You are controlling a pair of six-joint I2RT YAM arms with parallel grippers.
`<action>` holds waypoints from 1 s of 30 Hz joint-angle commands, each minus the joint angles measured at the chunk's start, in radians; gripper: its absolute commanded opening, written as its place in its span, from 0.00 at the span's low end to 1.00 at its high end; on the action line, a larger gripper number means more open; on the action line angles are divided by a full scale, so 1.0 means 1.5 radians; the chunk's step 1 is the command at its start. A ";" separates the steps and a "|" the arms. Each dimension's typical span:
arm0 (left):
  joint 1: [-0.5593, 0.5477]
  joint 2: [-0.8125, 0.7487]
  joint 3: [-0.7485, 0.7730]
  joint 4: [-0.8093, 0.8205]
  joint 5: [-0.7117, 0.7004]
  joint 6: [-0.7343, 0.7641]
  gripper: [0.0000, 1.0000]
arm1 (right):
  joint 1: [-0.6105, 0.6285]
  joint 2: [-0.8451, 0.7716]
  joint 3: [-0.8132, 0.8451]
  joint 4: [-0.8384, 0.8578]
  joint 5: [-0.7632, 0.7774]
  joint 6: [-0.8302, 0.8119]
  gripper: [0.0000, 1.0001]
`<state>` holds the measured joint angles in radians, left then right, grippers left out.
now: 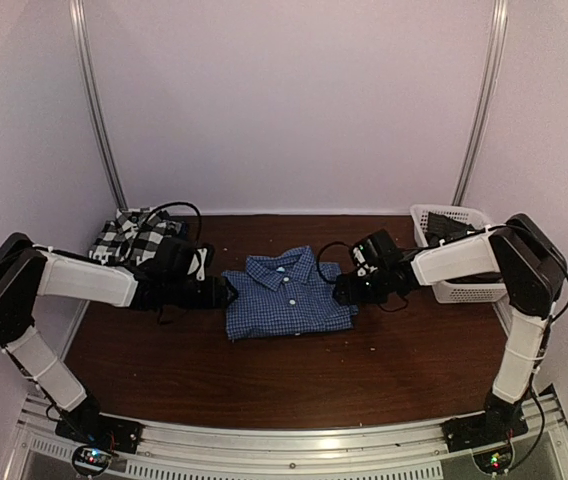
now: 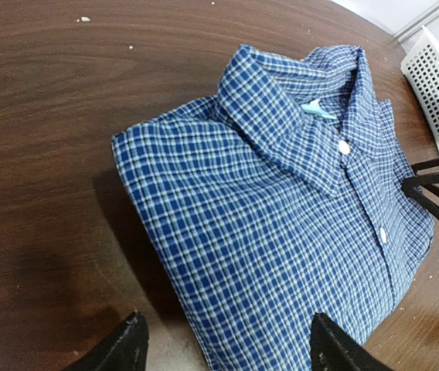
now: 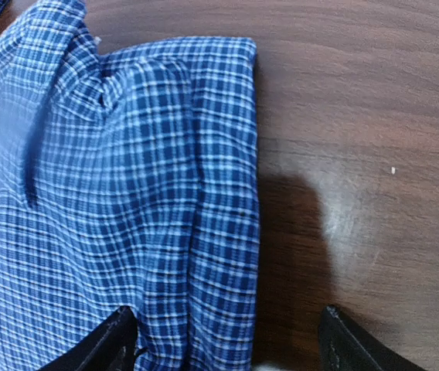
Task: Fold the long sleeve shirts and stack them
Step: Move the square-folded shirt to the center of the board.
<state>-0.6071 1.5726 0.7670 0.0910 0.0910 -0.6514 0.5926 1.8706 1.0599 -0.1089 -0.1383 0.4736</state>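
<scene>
Left fingers, right fingers spread, flanking folded blue shirt; plaid shirt far-left, basket far-right.

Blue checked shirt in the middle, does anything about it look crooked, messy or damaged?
Only minor things. The blue checked shirt lies slightly slanted on the table, and in the right wrist view its tucked side bunches into a lumpy ridge. No tears or stains show.
</scene>
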 commanded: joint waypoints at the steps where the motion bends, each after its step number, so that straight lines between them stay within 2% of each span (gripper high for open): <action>1: 0.023 0.068 0.036 0.067 0.091 -0.008 0.69 | -0.004 0.014 0.016 0.040 -0.050 -0.011 0.78; 4: 0.024 0.111 0.056 0.074 0.110 -0.002 0.62 | -0.003 0.017 -0.002 0.063 -0.073 -0.008 0.68; 8: 0.023 0.162 0.067 0.104 0.166 -0.002 0.49 | -0.004 0.006 -0.045 0.089 -0.078 0.002 0.44; 13: 0.015 0.208 0.081 0.127 0.213 0.001 0.37 | -0.004 -0.048 -0.118 0.095 -0.025 0.022 0.15; 17: -0.018 0.238 0.104 0.126 0.235 0.005 0.32 | -0.006 -0.115 -0.178 0.079 0.020 0.044 0.06; 22: -0.047 0.246 0.106 0.144 0.225 -0.015 0.33 | -0.017 -0.185 -0.218 0.039 0.070 0.051 0.08; 24: -0.047 0.236 0.103 0.150 0.217 -0.017 0.37 | -0.022 -0.191 -0.212 0.014 0.088 0.043 0.12; 25: -0.047 0.229 0.104 0.143 0.206 -0.012 0.43 | -0.023 -0.195 -0.209 0.004 0.089 0.039 0.16; 30: -0.035 0.167 0.134 0.042 0.090 0.063 0.65 | -0.023 -0.238 -0.216 -0.005 0.097 0.036 0.51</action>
<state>-0.6815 1.9091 0.9257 0.2573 0.3748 -0.6434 0.5632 1.5799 0.7418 -0.0811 -0.0463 0.5251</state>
